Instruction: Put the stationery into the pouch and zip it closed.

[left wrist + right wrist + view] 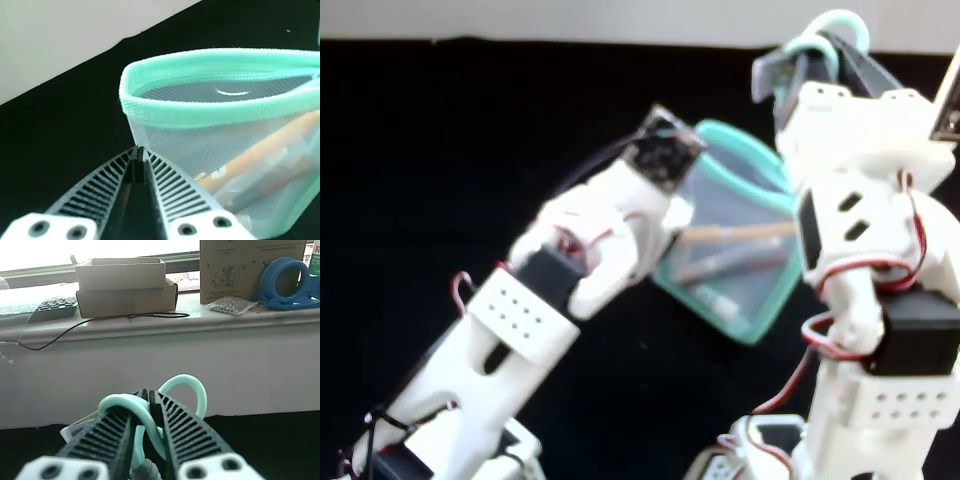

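my right gripper point(149, 393) is clamped on the mint loop point(182, 379), up at one o'clock — my left gripper point(138, 149) is pressed shut, tips touching the mesh pouch point(175, 140) at two o'clock, pencils point(260, 148) inside.

A teal-edged pouch point(750, 200) holding pencils point(740, 235) sits between the left arm point(600, 240) and right arm point(860, 210) over the black desk point(440, 150); above it, the right claw point(825, 45) grips a teal loop point(845, 18).

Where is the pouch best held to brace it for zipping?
Probably the thick mint rim at the pouch end away from the loop that the right gripper holds, coming in endwise: there the rim curves round, raised and firm, easy to pinch.
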`<state>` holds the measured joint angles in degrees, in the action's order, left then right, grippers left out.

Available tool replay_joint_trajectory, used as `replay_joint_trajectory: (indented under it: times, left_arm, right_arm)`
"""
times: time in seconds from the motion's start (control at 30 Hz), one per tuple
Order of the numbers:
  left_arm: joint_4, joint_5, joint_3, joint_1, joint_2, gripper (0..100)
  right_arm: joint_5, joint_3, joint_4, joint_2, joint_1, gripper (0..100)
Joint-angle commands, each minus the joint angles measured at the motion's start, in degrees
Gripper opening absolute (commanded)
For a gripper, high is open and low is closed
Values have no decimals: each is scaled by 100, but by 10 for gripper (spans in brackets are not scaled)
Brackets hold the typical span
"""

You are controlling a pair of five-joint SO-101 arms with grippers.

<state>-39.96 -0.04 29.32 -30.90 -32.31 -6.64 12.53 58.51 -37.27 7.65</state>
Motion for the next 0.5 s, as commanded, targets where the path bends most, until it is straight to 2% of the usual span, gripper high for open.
replay_joint_trajectory:
  times: [0.0, 0.27, 0.47]
  left_arm:
    - [615, 35, 136, 48, -57, 7]
    - [1749, 18, 778, 22, -57, 7]
    - [1925, 44, 699, -4, 576, 7]
  right_arm:
    - [-53, 215, 127, -92, -4, 7]
    - [-53, 215, 101, -92, 462, 7]
    - [-26, 224, 92, -66, 919, 7]
